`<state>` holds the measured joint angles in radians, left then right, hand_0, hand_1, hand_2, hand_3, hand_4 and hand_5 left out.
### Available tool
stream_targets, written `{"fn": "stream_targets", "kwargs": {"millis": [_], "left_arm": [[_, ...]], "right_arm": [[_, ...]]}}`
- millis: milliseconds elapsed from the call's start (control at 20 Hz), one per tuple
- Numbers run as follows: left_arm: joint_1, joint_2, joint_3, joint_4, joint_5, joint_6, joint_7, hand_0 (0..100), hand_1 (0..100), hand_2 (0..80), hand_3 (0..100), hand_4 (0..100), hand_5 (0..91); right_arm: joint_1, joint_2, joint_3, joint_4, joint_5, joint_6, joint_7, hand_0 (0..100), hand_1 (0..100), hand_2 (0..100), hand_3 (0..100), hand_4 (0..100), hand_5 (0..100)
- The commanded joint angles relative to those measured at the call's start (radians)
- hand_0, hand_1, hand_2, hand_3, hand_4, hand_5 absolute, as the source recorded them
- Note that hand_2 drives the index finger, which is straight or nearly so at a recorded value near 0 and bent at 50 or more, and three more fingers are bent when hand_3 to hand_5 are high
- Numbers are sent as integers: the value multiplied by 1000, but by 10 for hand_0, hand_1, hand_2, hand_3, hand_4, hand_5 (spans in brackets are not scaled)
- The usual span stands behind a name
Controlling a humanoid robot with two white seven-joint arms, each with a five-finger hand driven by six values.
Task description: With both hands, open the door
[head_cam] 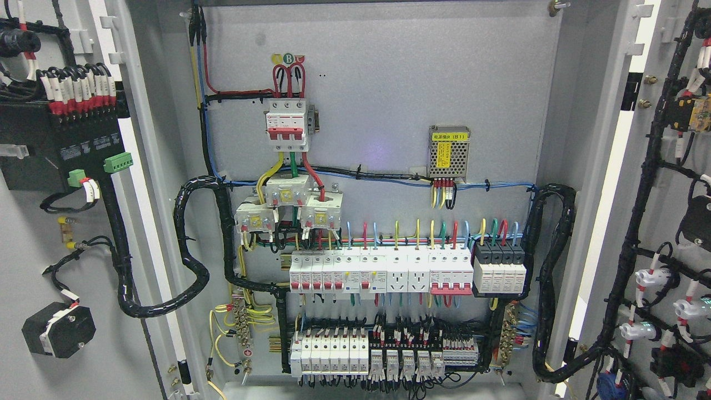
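The electrical cabinet stands wide open in the head view. Its left door [33,233] is swung out to the left, showing its inner face with a black module and wire bundles. The right door [666,222] is swung out to the right, its inner face carrying black cable looms and white connectors. Between them the grey back panel [389,83] holds a red-and-white main breaker [286,126], rows of white circuit breakers [383,272] and coloured wiring. Neither of my hands nor arms shows anywhere in the picture.
A perforated power supply with a yellow label [449,153] sits at the panel's right. Thick black cable looms [191,244] [550,278] hang from the panel to each door. Terminal blocks [383,353] fill the bottom row.
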<state>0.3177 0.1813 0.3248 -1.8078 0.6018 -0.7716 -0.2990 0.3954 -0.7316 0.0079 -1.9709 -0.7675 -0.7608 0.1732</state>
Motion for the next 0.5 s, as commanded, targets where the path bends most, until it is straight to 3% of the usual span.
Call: {"fn": "stream_targets", "kwargs": {"millis": [0, 451], "left_arm": [[-52, 50, 33, 108, 6, -388, 1, 0, 0, 0, 0, 42, 0], [-75, 70, 75, 113, 30, -305, 1, 0, 0, 0, 0, 42, 0]], "right_arm": [[-1, 5, -52, 55, -7, -2, 0, 0, 0, 0, 0, 0, 0], [-3, 5, -75, 75, -19, -11, 2, 0, 0, 0, 0, 0, 0]]}}
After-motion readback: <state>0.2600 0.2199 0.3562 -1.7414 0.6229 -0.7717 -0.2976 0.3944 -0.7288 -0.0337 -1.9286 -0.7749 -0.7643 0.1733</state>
